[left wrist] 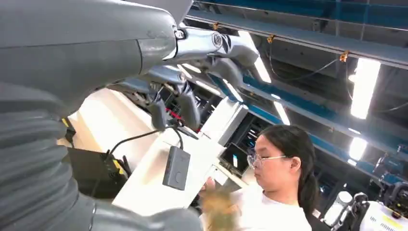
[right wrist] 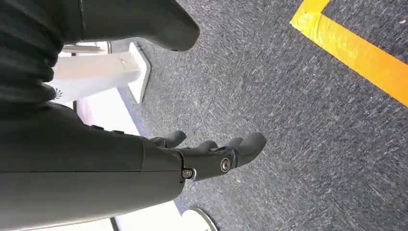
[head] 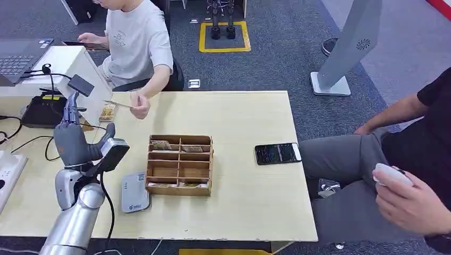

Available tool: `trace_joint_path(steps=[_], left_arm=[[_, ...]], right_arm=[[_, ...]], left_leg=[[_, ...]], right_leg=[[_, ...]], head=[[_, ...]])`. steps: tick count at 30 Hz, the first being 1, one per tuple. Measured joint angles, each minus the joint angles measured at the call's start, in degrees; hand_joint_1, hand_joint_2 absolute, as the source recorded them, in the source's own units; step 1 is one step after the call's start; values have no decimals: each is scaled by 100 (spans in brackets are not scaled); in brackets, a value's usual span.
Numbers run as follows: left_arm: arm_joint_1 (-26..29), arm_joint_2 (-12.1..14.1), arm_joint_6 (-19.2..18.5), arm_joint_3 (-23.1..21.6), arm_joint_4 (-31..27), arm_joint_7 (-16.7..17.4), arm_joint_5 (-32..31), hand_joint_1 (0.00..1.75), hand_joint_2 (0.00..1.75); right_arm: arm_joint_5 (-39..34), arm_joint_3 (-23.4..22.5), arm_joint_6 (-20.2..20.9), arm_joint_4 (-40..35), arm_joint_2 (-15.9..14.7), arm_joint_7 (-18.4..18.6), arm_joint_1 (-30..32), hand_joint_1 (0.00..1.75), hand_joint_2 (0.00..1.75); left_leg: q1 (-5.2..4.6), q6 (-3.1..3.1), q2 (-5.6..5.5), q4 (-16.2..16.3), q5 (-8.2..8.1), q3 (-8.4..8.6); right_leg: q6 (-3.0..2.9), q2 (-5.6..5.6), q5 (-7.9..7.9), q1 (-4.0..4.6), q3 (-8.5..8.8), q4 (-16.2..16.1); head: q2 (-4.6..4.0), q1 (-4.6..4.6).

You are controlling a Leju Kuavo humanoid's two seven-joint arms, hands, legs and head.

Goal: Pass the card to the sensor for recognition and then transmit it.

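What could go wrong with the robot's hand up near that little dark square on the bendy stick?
1. The left hand is raised close to the small dark grey square sensor on its thin bendy stalk. A swing could knock it askew.
2. Black cables lie on the table beside that arm. It might snag them when lowering.
3. The black smartphone lies at the pale wooden table's edge. A bump could slide it off.

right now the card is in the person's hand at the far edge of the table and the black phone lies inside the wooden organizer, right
Not quite. The head view shows the black phone lying on the bare table, to the right of the wooden organizer and apart from it. The card is indeed in the person's hand at the table's far edge.
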Motion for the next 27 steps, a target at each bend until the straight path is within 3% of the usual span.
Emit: trace_joint_path(steps=[11, 14, 16, 17, 18, 20, 24, 27], left_arm=[[-11, 26, -15, -46, 0, 18, 44, 0, 175], [-9, 20, -173, -90, -2, 149, 206, 0, 175], [8, 17, -708, -127, -59, 291, 528, 0, 175], [51, 44, -1136, -177, -138, 302, 720, 0, 175], [122, 148, -1864, -323, -329, 256, 895, 0, 175], [332, 344, -2558, -551, -694, 146, 1021, 0, 175], [914, 787, -3483, -1059, -1773, -194, 1078, 0, 175], [1148, 984, -3830, -1552, -2317, -218, 950, 0, 175]], right_arm=[[-2, 0, -11, -2, 0, 0, -6, 0, 175], [-11, -2, -48, 0, 0, 7, -2, 0, 175], [-63, -9, -83, 0, 0, 7, 7, 0, 175], [-76, -22, -85, 0, 0, -11, 22, 0, 175], [-124, -50, -85, 0, -9, -43, 37, 0, 175], [-166, -88, -85, 0, -24, -83, 64, 0, 175], [-210, -175, -81, 2, -50, -70, 128, 0, 175], [-221, -219, -116, 0, -52, -109, 107, 0, 175]], left_leg=[[0, 0, 0, 0, 0, 0], [0, 0, 0, 0, 0, 0], [0, 0, 0, 0, 0, 0], [0, 0, 0, 0, 0, -1], [0, 0, -1, 0, 0, -2], [0, 2, 11, 0, -2, -2], [0, 4, 21, 0, -11, -6], [-1, 4, 14, 0, -11, -10]], right_leg=[[0, 1, 0, 0, 0, 0], [0, 1, 0, 0, 0, 0], [0, 2, 0, 0, 0, 0], [0, 0, 0, 0, 0, 0], [0, 1, 0, 0, 0, 0], [0, 11, 0, 0, 0, 0], [1, 22, -5, 0, -13, 0], [1, 17, -6, 0, -12, -1]], head=[[0, 0], [2, 0], [0, 0], [0, 0], [0, 2], [2, 2], [0, 2], [0, 0]])
